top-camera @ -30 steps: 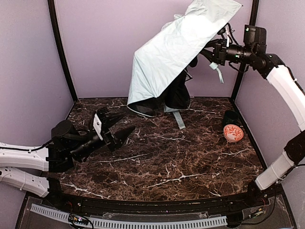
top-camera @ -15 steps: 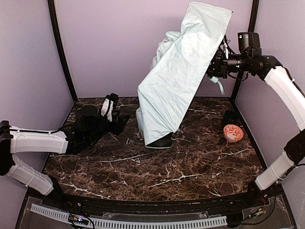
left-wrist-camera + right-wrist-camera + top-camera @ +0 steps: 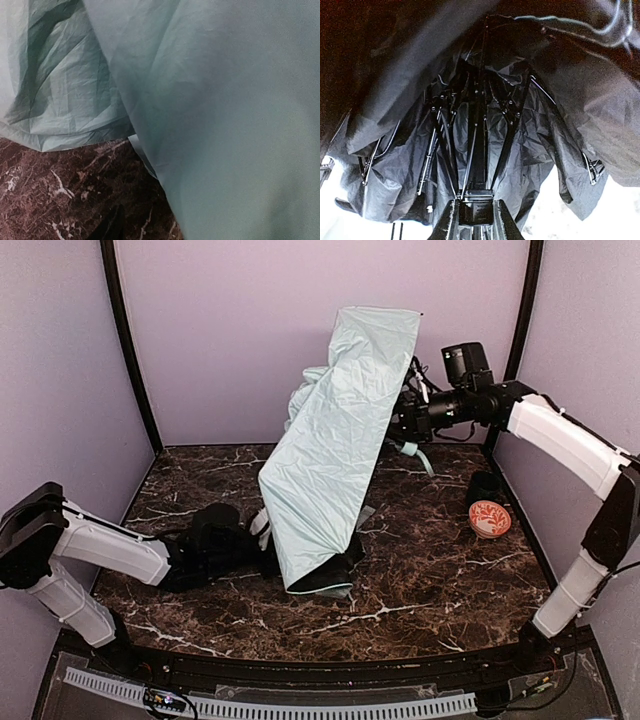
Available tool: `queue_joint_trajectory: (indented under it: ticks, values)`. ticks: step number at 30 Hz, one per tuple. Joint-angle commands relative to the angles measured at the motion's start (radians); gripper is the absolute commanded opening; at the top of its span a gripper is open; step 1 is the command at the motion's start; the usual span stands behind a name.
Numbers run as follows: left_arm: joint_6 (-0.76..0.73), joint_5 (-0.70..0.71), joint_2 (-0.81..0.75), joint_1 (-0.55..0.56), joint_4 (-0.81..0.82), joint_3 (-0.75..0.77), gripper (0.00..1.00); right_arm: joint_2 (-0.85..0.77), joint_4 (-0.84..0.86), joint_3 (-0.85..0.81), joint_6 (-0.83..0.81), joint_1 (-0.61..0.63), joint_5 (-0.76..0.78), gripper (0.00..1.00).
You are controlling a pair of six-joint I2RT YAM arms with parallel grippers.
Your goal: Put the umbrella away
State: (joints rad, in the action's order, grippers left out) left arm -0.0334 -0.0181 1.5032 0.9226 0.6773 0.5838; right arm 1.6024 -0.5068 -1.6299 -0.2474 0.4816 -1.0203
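Tabletop (image 3: 430, 590) of dark veined marble bears the umbrella (image 3: 340, 450). It leans half-folded, its lower edge on the stone near the middle and its top raised toward the right, with the pale mint canopy outward and black ribs inside. Right gripper (image 3: 475, 216) is clenched on the umbrella's black shaft at the high end, a finger on either side. Left gripper (image 3: 255, 540) lies low on the table against the canopy's lower left side. Fabric hides its fingers, so I cannot tell whether it is released or clenched. Patterned bowl (image 3: 489, 519) and dark cup (image 3: 487, 487) sit just beside each other at the far right, well apart from the umbrella's foot.
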Motion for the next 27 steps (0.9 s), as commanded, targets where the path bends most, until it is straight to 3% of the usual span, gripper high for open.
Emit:
queue_joint_trajectory:
  ticks: [1, 14, 20, 24, 27]
  values:
    - [-0.072, -0.069, -0.028, 0.031, 0.052, -0.042, 0.47, 0.072, 0.071, 0.037, 0.027, 0.049, 0.042, 0.0]
    - [-0.19, -0.024, 0.01, 0.121, -0.053, -0.058, 0.45, 0.275, 0.078, 0.222, -0.063, 0.172, 0.219, 0.03]
    - [-0.246, 0.007, -0.009, 0.178, -0.122, -0.02, 0.46, 0.355, 0.068, 0.211, -0.058, 0.185, 0.293, 0.29]
    - [-0.254, 0.018, -0.04, 0.186, -0.163, -0.005, 0.49, 0.334, 0.091, 0.207, 0.011, 0.192, 0.44, 0.56]
    - [-0.256, 0.021, -0.088, 0.187, -0.194, -0.011, 0.54, 0.299, 0.084, 0.193, 0.079, 0.191, 0.566, 0.65]
